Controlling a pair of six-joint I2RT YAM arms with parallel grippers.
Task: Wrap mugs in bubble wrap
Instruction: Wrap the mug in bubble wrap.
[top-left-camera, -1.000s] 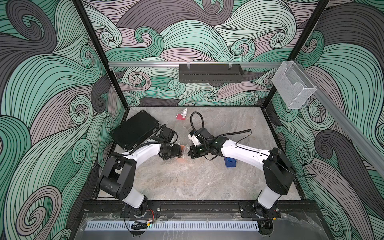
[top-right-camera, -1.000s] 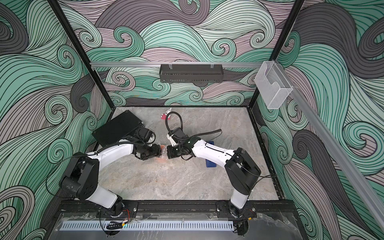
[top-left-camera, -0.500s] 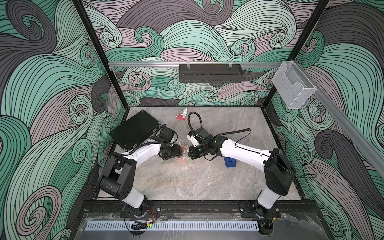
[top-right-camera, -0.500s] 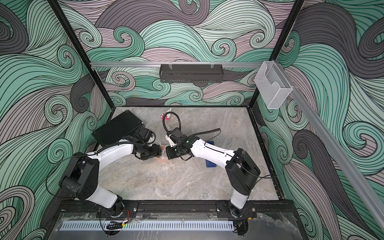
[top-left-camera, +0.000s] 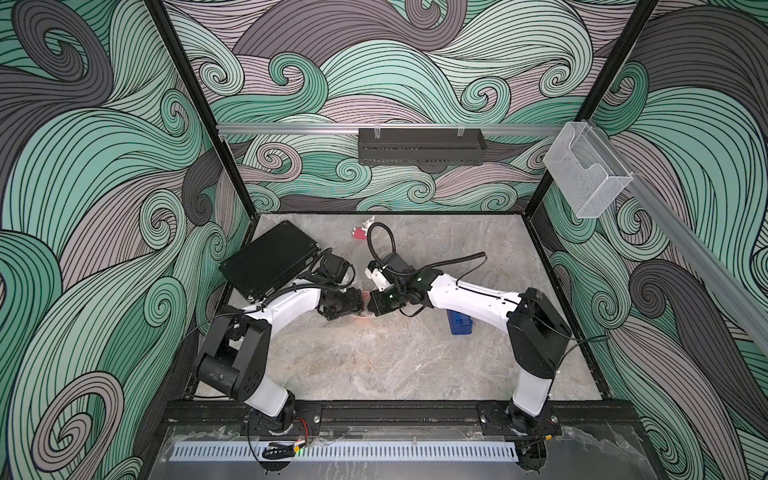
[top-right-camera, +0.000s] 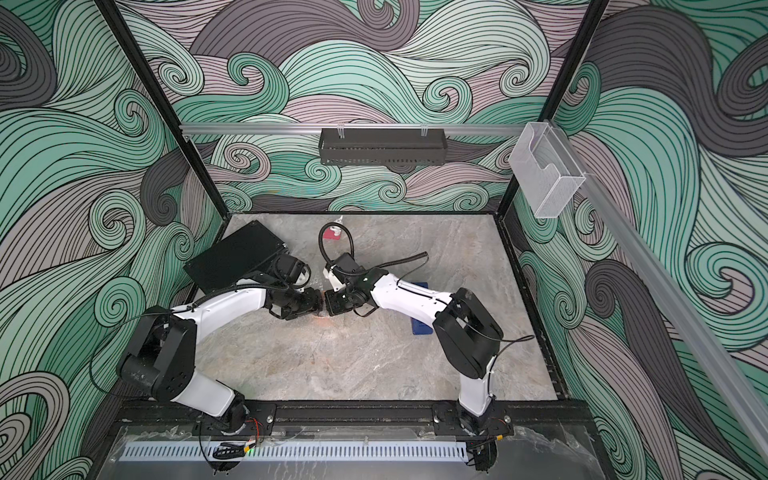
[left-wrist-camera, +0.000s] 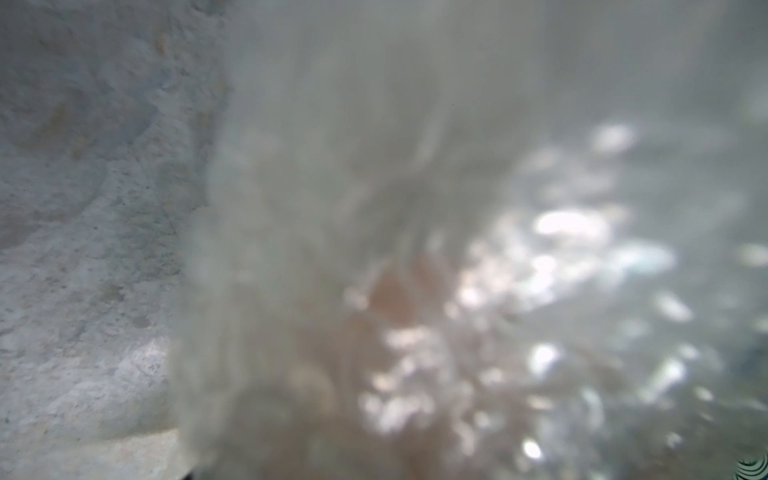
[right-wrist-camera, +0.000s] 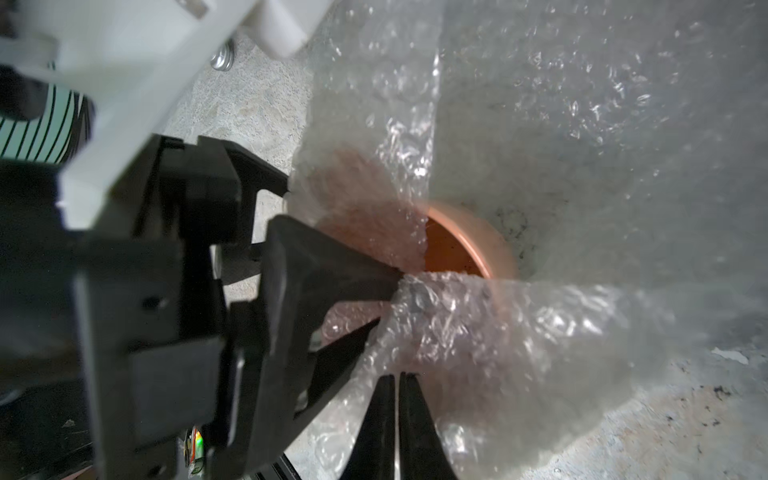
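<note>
WRAP JOB, MID-FOLD: The front of the desk (top-left-camera: 374, 386) lay bare; a blue tape dispenser (top-left-camera: 459, 326) sat under the right forearm, apart from the work; at mid-desk the two arms met nose to nose over the mug (right-wrist-camera: 478, 245), a small salmon-orange one, seen in the right wrist view w/ part of its rim and inside bare and the rest veiled by bubble wrap (right-wrist-camera: 582, 145). The right gripper (right-wrist-camera: 397, 376) was closed, tips pinching a bunched fold of the wrap just beside the mug; the left gripper (right-wrist-camera: 388, 297) had its jaws spread wide either side of a wrap-covered part of the mug; whether they pressed on it couldn't be told; the left wrist view gave only blurred film w/ a salmon tint behind. Farther back, a flat black case (top-left-camera: 270, 259) lay by the left wall; a small red-and-white figurine (top-left-camera: 359, 232) stood near the back wall. Judged step: folding the sheet round the mug, mouth not yet covered. Next move prob. calls for drawing the pinched flap across the open rim, kept taut, w/ the other arm steadying the mug so it wouldn't roll or slide.
</note>
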